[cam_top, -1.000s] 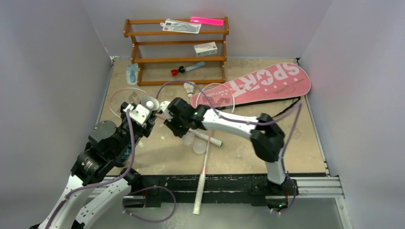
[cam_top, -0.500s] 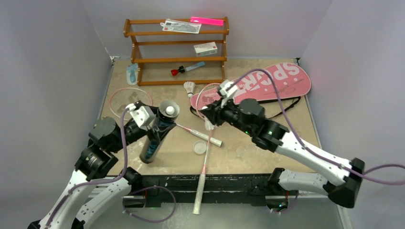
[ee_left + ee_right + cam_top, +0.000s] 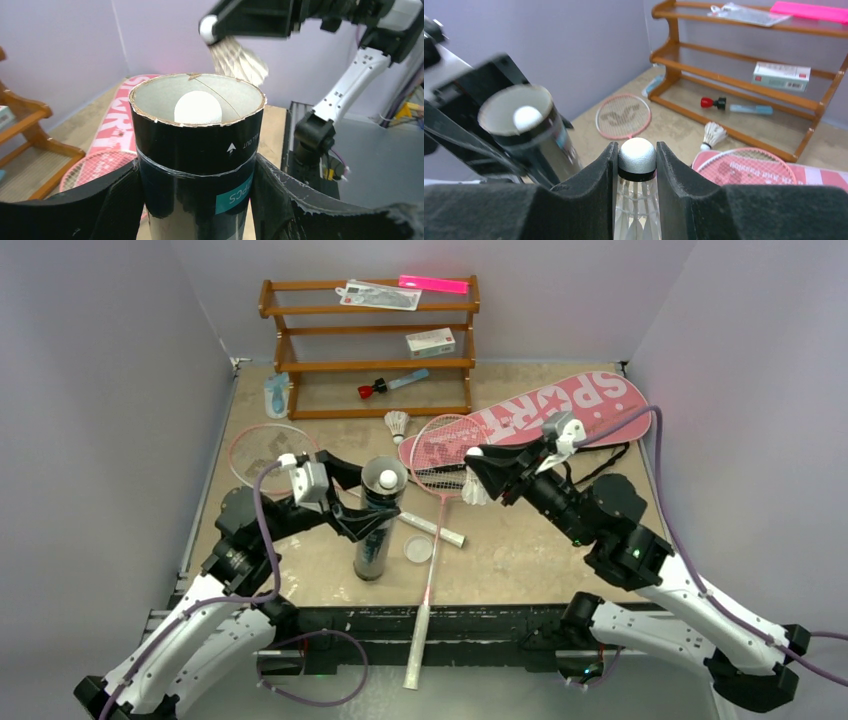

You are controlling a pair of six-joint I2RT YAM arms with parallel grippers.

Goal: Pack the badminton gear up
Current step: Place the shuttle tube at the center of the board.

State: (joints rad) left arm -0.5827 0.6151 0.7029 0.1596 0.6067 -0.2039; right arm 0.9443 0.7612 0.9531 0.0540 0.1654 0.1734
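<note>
Top external view shows your left gripper clamped around the upright black tube at the centre of the frame, with one shuttlecock sitting inside its open mouth. Your right gripper pinches a second shuttlecock just right of that mouth.

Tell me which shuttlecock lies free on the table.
The shuttlecock in front of the wooden shelf, beside the pink bag. A second one sits inside the black tube that the left gripper holds; the right gripper grips the third shuttlecock.
</note>
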